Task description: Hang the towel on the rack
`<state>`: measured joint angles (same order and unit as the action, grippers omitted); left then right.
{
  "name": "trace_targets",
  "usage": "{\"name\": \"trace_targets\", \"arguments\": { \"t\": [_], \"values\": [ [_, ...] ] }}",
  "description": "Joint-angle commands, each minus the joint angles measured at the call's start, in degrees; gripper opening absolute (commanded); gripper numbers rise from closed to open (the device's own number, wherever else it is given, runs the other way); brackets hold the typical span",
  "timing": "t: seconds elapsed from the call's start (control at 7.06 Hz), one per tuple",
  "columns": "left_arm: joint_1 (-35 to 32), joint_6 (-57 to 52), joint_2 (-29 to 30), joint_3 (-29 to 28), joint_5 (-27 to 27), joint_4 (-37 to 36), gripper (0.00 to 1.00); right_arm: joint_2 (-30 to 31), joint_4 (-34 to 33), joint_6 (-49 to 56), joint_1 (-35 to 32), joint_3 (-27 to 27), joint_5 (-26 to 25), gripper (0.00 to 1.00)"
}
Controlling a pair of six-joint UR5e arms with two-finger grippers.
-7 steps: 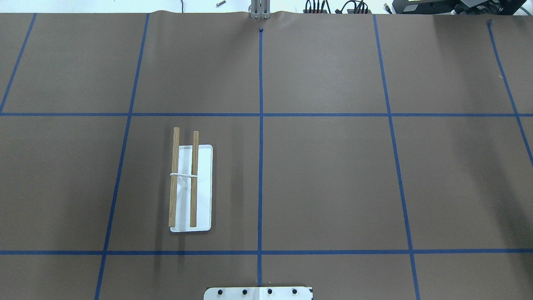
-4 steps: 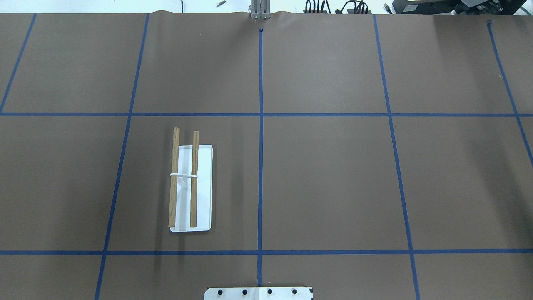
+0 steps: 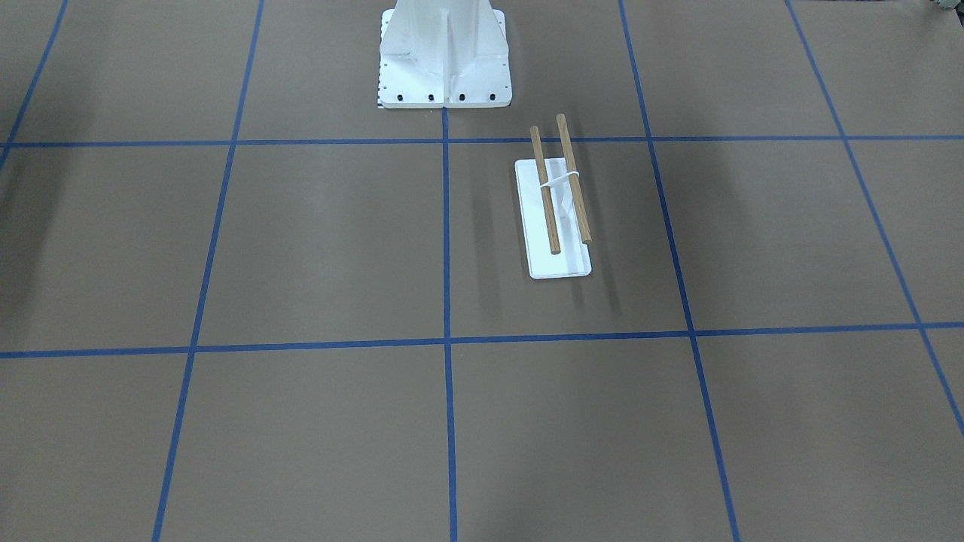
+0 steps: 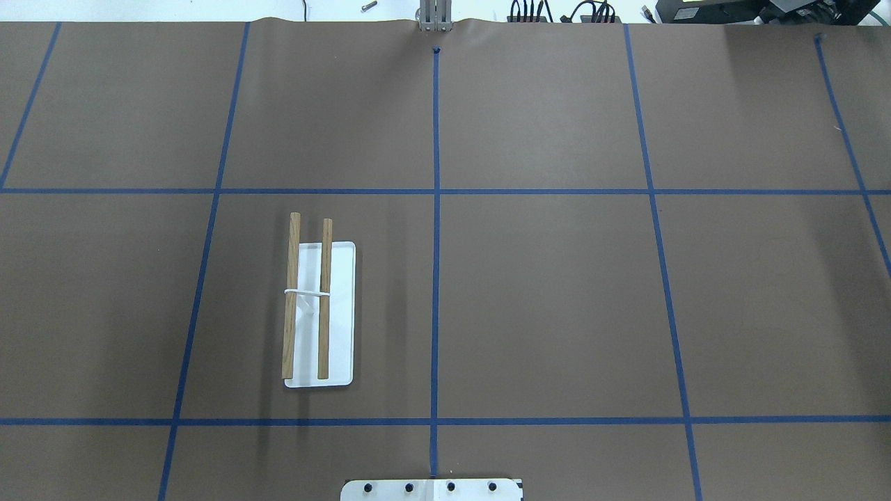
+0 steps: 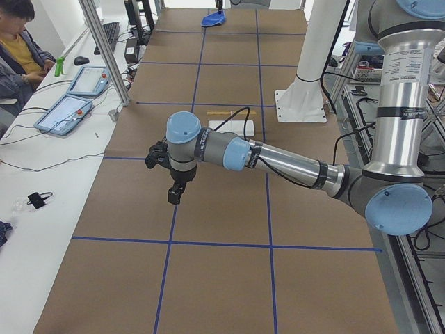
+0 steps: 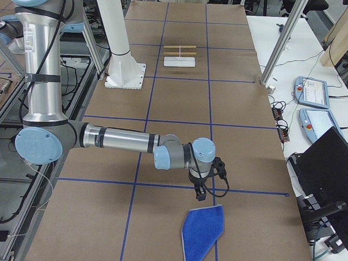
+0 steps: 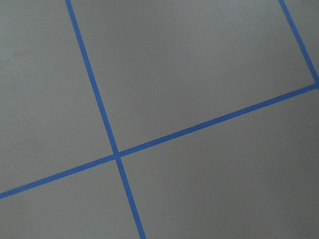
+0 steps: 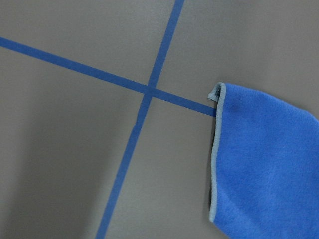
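Note:
The rack (image 4: 324,299), two brown wooden bars over a flat white base, stands left of the table's centre line; it also shows in the front view (image 3: 574,178) and both side views (image 5: 233,127) (image 6: 179,62). The blue towel (image 6: 202,232) lies flat at the table's right end, also in the right wrist view (image 8: 264,164) and far off in the left side view (image 5: 213,20). My right gripper (image 6: 200,194) hangs well above the table beside the towel's near corner. My left gripper (image 5: 176,195) hovers over bare table at the left end. I cannot tell whether either is open or shut.
The white bolted pedestal (image 3: 444,53) stands at the robot's side, near the rack. Blue tape lines grid the brown table. A white side bench with pendants (image 5: 66,111) and a seated operator (image 5: 17,42) runs along the far edge. A metal post (image 6: 277,49) stands there.

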<state>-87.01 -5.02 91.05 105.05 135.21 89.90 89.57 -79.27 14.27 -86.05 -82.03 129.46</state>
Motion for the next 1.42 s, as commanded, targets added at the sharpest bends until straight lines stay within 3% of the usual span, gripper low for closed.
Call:
{"name": "trace_targets", "arguments": {
  "t": [0.0, 0.43, 0.99, 1.13, 1.28],
  "values": [
    [0.00, 0.45, 0.01, -0.37, -0.04, 0.45, 0.98, -5.61, 0.08, 12.75, -0.61, 11.23, -1.05, 0.95],
    [0.00, 0.54, 0.01, -0.37, -0.04, 0.45, 0.98, -6.43, 7.37, 23.49, 0.26, 19.60, -2.46, 0.94],
    [0.00, 0.54, 0.01, -0.37, -0.04, 0.45, 0.98, -6.60, 7.38, 26.68, 5.26, 20.85, -3.42, 0.83],
    [0.00, 0.54, 0.01, -0.46, -0.04, 0.45, 0.98, -6.69, 7.38, 27.73, 5.36, 21.47, -4.04, 0.76],
    [0.00, 0.54, 0.01, -0.37, -0.04, 0.45, 0.98, -6.78, 7.38, 27.83, 5.45, 21.47, -4.22, 0.60]
  ]
}}
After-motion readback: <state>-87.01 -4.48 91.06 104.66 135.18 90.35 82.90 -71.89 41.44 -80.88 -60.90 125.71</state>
